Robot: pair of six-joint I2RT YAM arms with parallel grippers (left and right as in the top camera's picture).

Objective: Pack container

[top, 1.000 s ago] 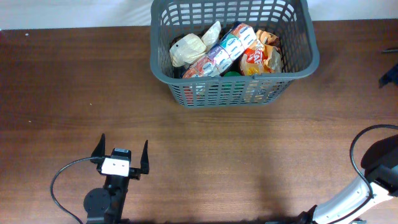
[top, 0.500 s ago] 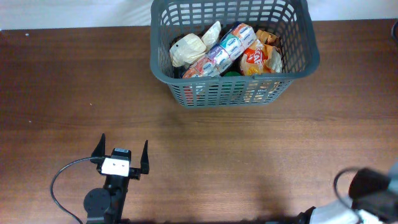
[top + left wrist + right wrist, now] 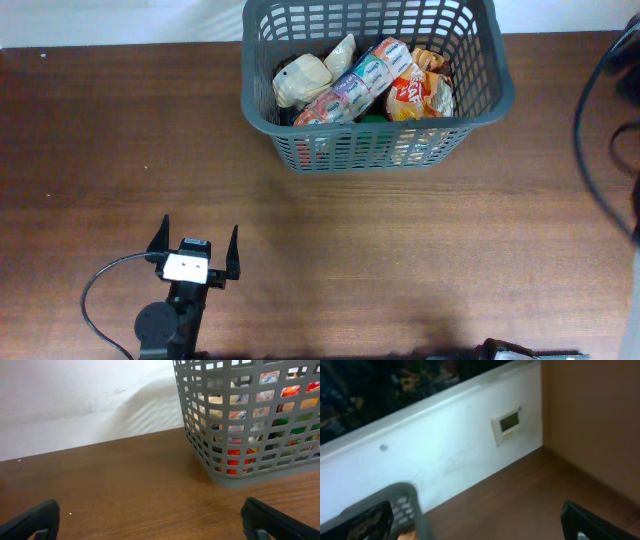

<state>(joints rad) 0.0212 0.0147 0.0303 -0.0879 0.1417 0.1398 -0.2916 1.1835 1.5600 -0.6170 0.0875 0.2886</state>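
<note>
The dark grey slotted basket (image 3: 490, 108) stands at the back middle of the table. It holds a beige pouch (image 3: 301, 79), a long colourful pack (image 3: 355, 82), an orange snack bag (image 3: 418, 92) and other items below. My left gripper (image 3: 197, 228) is open and empty near the front left, far from the basket. In the left wrist view the basket (image 3: 200, 435) is ahead to the right, and the jaws (image 3: 150, 520) are spread over bare wood. My right gripper (image 3: 470, 522) is open and empty in the right wrist view, with a basket corner (image 3: 407, 502) at the lower left.
A black cable (image 3: 598, 150) of the right arm loops along the right edge of the overhead view. A white wall (image 3: 445, 450) with a small panel (image 3: 507, 422) runs behind the table. Brown wood tabletop (image 3: 330, 250) lies between the left gripper and the basket.
The right arm has swung from the front right corner of the overhead view; now its cable and parts of the arm show at the right edge. The left arm and the basket have not moved.
</note>
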